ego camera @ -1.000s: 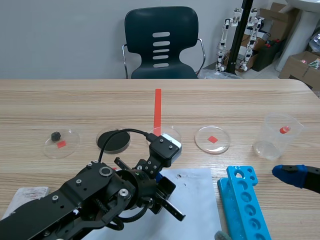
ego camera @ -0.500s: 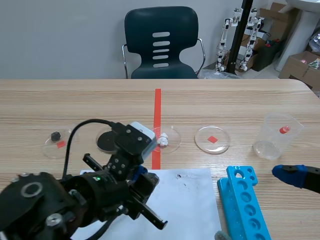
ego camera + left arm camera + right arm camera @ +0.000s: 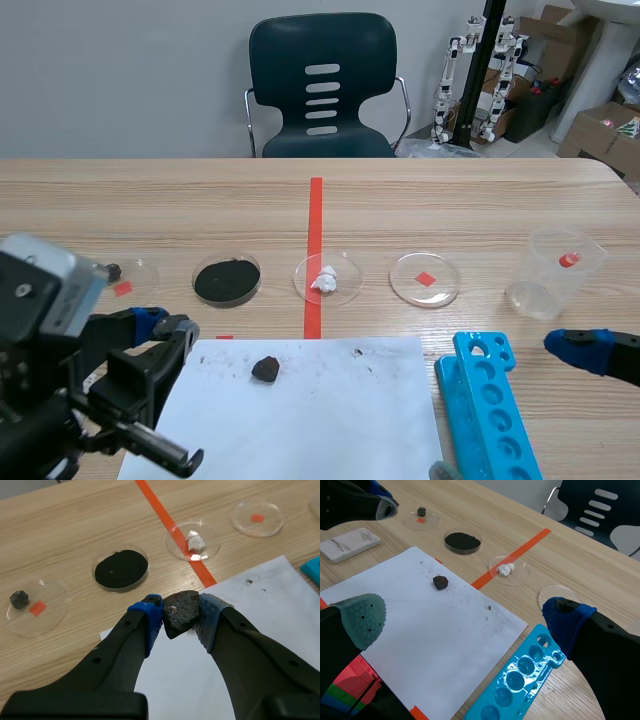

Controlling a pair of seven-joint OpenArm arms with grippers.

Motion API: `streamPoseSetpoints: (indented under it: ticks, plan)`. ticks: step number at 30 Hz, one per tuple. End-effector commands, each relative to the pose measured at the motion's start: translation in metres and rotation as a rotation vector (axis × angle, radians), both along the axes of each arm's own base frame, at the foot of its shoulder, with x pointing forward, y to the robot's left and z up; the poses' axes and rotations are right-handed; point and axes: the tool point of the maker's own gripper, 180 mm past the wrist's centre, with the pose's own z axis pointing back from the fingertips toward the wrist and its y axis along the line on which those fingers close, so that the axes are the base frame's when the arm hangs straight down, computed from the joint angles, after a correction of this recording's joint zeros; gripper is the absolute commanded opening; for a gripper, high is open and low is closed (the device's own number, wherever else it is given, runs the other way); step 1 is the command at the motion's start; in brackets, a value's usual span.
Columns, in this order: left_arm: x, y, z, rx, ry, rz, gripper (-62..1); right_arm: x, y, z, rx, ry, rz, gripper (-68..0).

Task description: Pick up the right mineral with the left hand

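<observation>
My left gripper (image 3: 180, 622) is shut on a dark, rough mineral (image 3: 180, 611), pinched between its blue pads and held by the far left corner of the white paper (image 3: 260, 630). In the scene view that gripper (image 3: 165, 326) is raised at the left, off the paper's left edge; the held mineral shows there between the fingertips. A second dark mineral (image 3: 265, 369) lies on the paper (image 3: 340, 420), also seen in the right wrist view as the dark mineral (image 3: 440, 582). My right gripper (image 3: 465, 622) stands open, raised at the right (image 3: 580, 350).
Along the back are several petri dishes: one with a small dark stone (image 3: 112, 271), one with black powder (image 3: 227, 280), one with a white lump (image 3: 325, 279) and one bare (image 3: 425, 278). A plastic cup (image 3: 560, 272) and a blue tube rack (image 3: 490, 410) are at the right.
My left arm has pulled back from over the paper to the left and risen toward the camera, uncovering the dark mineral on the paper. The right gripper has not moved.
</observation>
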Motion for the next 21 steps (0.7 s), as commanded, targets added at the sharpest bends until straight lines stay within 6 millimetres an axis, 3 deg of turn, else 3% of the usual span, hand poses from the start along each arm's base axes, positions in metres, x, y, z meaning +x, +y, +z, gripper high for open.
streamPoseSetpoints:
  ticks: [1, 11, 21]
  plan:
    - [-0.008, -0.001, 0.008, -0.016, -0.026, -0.031, -56.8, 0.002, -0.001, 0.006, 0.013, -0.023, 0.003, 0.4]
    - [-0.057, 0.016, -0.006, 0.047, 0.046, -0.086, -56.8, 0.002, -0.001, 0.006, 0.013, -0.023, 0.003, 0.4]
    - [-0.058, 0.018, -0.011, 0.063, 0.072, -0.084, -56.8, 0.002, -0.001, 0.006, 0.013, -0.023, 0.003, 0.4]
